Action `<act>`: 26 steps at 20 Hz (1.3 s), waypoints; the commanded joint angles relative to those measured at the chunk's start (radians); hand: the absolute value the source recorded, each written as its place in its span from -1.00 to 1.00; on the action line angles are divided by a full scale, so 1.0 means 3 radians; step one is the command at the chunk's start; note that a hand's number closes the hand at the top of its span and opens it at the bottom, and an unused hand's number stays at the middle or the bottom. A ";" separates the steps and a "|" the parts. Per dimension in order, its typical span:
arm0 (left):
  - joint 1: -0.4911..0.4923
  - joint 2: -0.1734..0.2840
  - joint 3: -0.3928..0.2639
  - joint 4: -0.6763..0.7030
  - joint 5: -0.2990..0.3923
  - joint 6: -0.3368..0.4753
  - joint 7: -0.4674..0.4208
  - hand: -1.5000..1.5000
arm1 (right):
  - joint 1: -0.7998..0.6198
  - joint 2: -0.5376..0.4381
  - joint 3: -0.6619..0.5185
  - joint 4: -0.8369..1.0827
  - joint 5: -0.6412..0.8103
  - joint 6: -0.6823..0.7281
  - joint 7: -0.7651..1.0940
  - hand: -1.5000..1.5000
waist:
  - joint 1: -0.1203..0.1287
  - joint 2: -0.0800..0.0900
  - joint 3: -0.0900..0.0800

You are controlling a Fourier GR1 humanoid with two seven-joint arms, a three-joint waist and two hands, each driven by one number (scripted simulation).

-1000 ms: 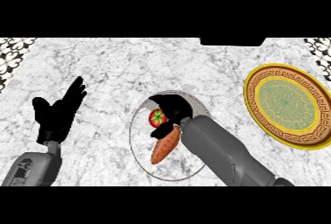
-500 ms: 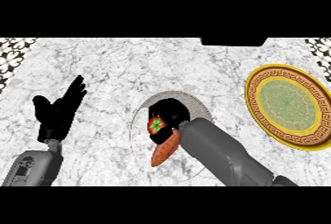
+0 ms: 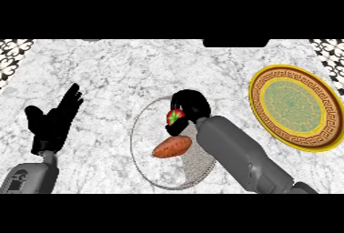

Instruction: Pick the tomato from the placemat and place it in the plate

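A marble bench (image 3: 134, 73) carries a gold-rimmed plate (image 3: 295, 107) at right and a round placemat (image 3: 144, 150) at centre. The left robot hand (image 3: 53, 120) rests open at left, fingers up. The right robot hand (image 3: 190, 105) curls round the tomato (image 3: 174, 117) over the placemat, just beyond an orange sweet potato (image 3: 172, 147).

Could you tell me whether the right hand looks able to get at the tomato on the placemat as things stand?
Probably yes: the right hand is already curled round the tomato over the placemat, and the sweet potato lies beside it, not in the way.
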 commanded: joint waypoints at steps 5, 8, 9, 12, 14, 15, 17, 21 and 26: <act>-0.0035 0.0029 0.0077 -0.0025 -0.0001 0.0050 0.0112 0.00 | -0.0182 -0.0320 0.0021 -0.0372 0.0698 -0.1093 0.0709 1.00 | -0.0127 -0.0041 -0.0003; 0.0184 -0.0070 -0.0032 -0.0163 -0.0058 0.0103 0.0092 0.00 | -0.0294 -0.0446 0.0059 -0.0415 0.1101 -0.1555 0.1120 1.00 | -0.0122 -0.0072 -0.0003; 0.0180 -0.0021 0.0034 -0.0059 -0.0017 0.0028 -0.0015 0.00 | -0.0414 -0.0459 0.0058 -0.0495 0.1214 -0.1585 0.1330 1.00 | -0.0150 -0.0073 -0.0008; 0.0103 -0.0046 0.0040 -0.0120 -0.0001 0.0066 0.0101 0.00 | -0.0374 -0.0720 0.0005 -0.0510 0.1520 -0.1791 0.1684 1.00 | -0.0148 -0.0053 -0.0004; 0.0167 0.0011 0.0068 -0.0150 -0.0045 0.0066 0.0060 0.00 | -0.0272 -0.0804 -0.0049 -0.0853 0.1602 -0.1650 0.2030 1.00 | -0.0154 -0.0057 -0.0004; 0.0005 -0.0027 0.0058 -0.0128 -0.0026 0.0109 0.0235 0.00 | -0.0229 -0.0933 -0.0121 -0.1042 0.1580 -0.1620 0.2020 1.00 | -0.0184 -0.0054 -0.0002; 0.0081 -0.0017 0.0076 -0.0132 -0.0014 0.0050 0.0112 0.00 | -0.0053 -0.1059 -0.0297 -0.1282 0.1542 -0.1670 0.2068 1.00 | -0.0138 -0.0034 -0.0001; 0.0008 -0.0106 0.0001 -0.0162 -0.0155 0.0199 0.0149 0.00 | 0.0369 -0.1433 -0.0574 -0.1718 0.1451 -0.1697 0.2017 1.00 | -0.0136 -0.0019 0.0001; 0.0094 -0.0121 0.0022 -0.0123 -0.0130 0.0057 0.0000 0.00 | 0.0792 -0.1743 -0.0935 -0.1949 0.1456 -0.1574 0.1890 1.00 | -0.0050 0.0004 -0.0001</act>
